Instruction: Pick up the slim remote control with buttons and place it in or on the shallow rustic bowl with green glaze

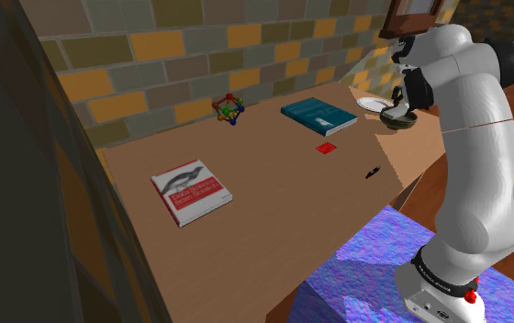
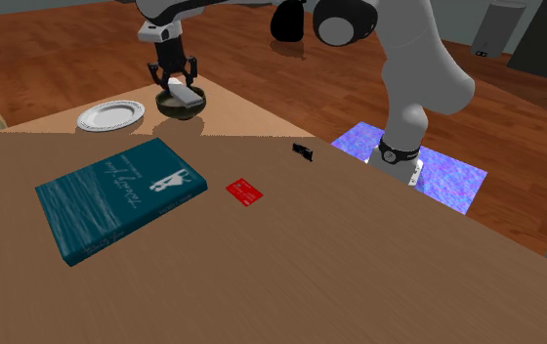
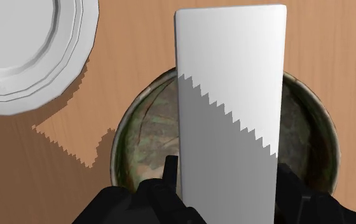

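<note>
In the wrist view, the fingers (image 3: 172, 181) clasped the white remote (image 3: 227, 95) by its long edges over the green-brown bowl (image 3: 138, 146), beside a white plate (image 3: 24, 51). The second exterior view added a teal book (image 2: 120, 195) and a red card (image 2: 244, 192) on the bench (image 2: 359, 264).

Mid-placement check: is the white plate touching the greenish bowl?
Apart. The wrist view shows a strip of bare wooden table between the plate and the bowl.
</note>
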{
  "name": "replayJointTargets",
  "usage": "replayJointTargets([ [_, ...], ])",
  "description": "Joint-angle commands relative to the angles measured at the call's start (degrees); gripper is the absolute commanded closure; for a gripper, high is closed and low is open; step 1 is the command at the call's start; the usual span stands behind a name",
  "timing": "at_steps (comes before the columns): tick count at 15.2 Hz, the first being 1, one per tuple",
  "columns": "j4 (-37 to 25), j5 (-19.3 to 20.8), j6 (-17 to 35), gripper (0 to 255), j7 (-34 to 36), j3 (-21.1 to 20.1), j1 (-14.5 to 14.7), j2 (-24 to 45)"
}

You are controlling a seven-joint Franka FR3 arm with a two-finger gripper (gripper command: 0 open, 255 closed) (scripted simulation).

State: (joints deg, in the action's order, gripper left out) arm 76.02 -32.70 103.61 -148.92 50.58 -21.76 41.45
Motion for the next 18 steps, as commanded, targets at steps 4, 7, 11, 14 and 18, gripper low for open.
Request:
replayJointTargets([
  [4, 0.0, -0.1, 0.2, 255, 0.0, -0.1, -0.1, 0.2],
  [7, -0.1, -0.1, 0.2, 0, 0.0, -0.1, -0.1, 0.2],
  [11, -0.1, -0.2, 0.2, 0, 0.0, -0.1, -0.1, 0.3],
  [14, -2.8, 0.6, -3.0, 0, 0.7, 0.4, -0.7, -0.6],
  [18, -5.8, 1.1, -6.0, 0, 1.3, 0.7, -1.5, -1.2],
])
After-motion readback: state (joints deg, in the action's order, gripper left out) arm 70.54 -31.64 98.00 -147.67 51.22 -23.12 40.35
